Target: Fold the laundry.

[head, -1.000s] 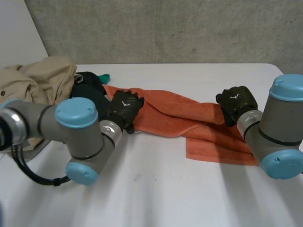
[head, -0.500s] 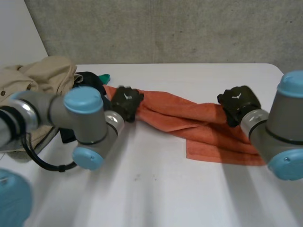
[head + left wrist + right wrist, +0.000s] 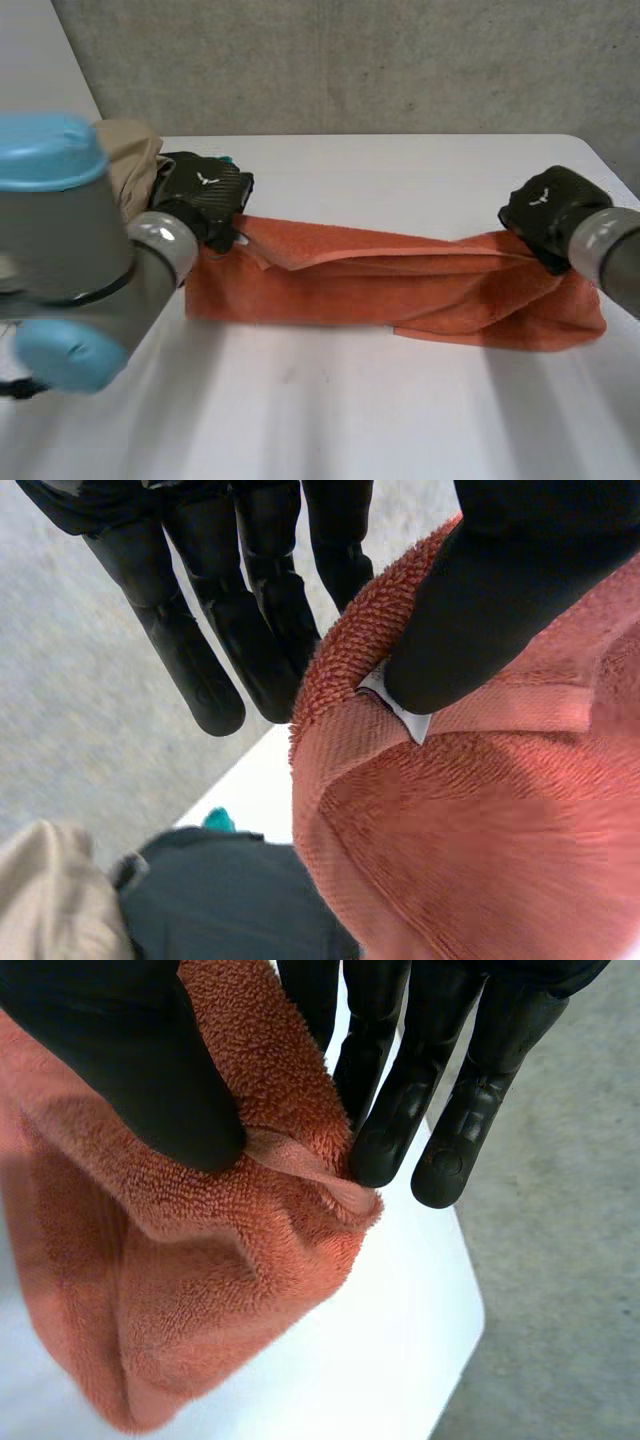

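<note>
An orange towel (image 3: 390, 285) is stretched between my two hands above the white table (image 3: 330, 400). My left hand (image 3: 205, 195) pinches the towel's left end; in the left wrist view its thumb (image 3: 500, 590) presses the orange towel (image 3: 480, 830) against the fingers (image 3: 250, 610) near a white label. At the right end, my right hand (image 3: 548, 215) grips a corner. The right wrist view has the thumb (image 3: 130, 1060) clamping the orange towel (image 3: 200, 1280) against the fingers (image 3: 400, 1090). The towel's lower folds sag onto the table.
A heap of laundry lies at the table's back left: a beige garment (image 3: 125, 160) and a dark garment (image 3: 230, 900) with a bit of teal cloth (image 3: 218, 820). The table's right edge (image 3: 470, 1340) is close to my right hand.
My left hand closed on the towel's left end and drew it left and back. My right hand carried its corner to the right. The crumpled towel is now pulled out long.
</note>
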